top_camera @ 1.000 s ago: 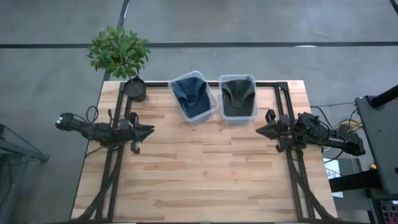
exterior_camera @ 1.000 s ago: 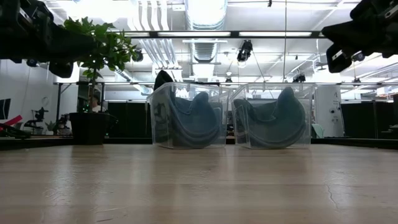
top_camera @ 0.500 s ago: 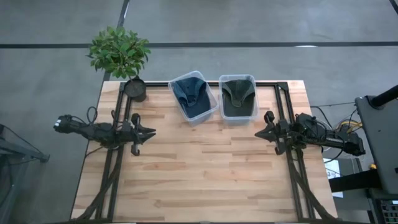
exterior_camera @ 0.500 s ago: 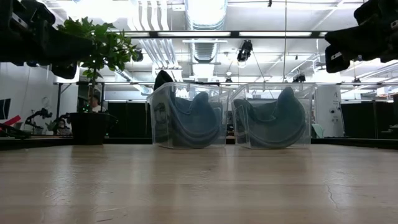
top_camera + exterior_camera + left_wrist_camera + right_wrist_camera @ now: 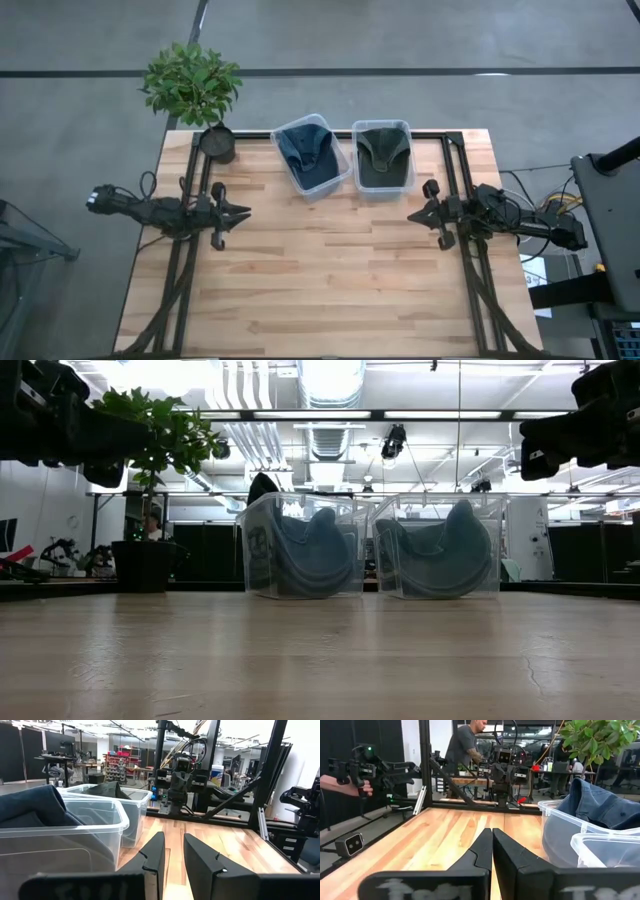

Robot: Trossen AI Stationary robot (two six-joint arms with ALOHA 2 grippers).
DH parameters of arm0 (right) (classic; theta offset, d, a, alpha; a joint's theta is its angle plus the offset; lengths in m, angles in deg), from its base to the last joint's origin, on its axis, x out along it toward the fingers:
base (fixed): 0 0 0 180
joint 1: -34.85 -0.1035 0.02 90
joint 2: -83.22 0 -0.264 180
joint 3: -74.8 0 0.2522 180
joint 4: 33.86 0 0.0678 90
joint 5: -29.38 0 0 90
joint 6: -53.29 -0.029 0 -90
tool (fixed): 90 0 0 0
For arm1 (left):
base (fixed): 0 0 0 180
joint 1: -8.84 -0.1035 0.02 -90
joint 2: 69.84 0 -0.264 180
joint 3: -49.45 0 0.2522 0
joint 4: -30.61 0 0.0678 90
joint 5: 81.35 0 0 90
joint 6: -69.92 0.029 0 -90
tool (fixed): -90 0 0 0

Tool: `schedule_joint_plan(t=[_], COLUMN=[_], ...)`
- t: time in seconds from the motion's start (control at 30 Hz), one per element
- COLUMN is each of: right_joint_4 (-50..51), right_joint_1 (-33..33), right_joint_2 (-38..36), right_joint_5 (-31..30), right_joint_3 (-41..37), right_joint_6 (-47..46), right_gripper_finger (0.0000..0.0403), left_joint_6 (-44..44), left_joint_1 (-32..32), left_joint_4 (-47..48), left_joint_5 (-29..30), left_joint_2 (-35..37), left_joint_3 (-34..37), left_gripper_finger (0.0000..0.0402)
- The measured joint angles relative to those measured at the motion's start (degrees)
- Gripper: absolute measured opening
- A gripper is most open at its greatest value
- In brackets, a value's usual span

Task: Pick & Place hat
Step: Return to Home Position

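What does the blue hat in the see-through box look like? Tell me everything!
The blue cap is dark blue cloth, soft and crumpled. It sits bunched inside the left clear bin, one fold poking above the rim, touching only the bin. Next to it, the black cap lies in the right clear bin. The left gripper and right gripper hang over the table's sides, away from it.
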Motion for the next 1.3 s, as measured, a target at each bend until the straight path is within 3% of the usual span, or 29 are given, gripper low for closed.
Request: schedule_joint_plan(t=[1.3], right_joint_4=[0.2], right_joint_1=[0.0], right_joint_2=[0.8], right_joint_5=[-1.5], right_joint_3=[0.0], right_joint_6=[-1.9], right_gripper_finger=[0.0009], left_joint_6=[-0.8], left_joint_1=[0.0], left_joint_4=[0.1], left_joint_5=[0.2], left_joint_2=[-0.4], left_joint_3=[0.1], left_gripper_finger=[0.0064])
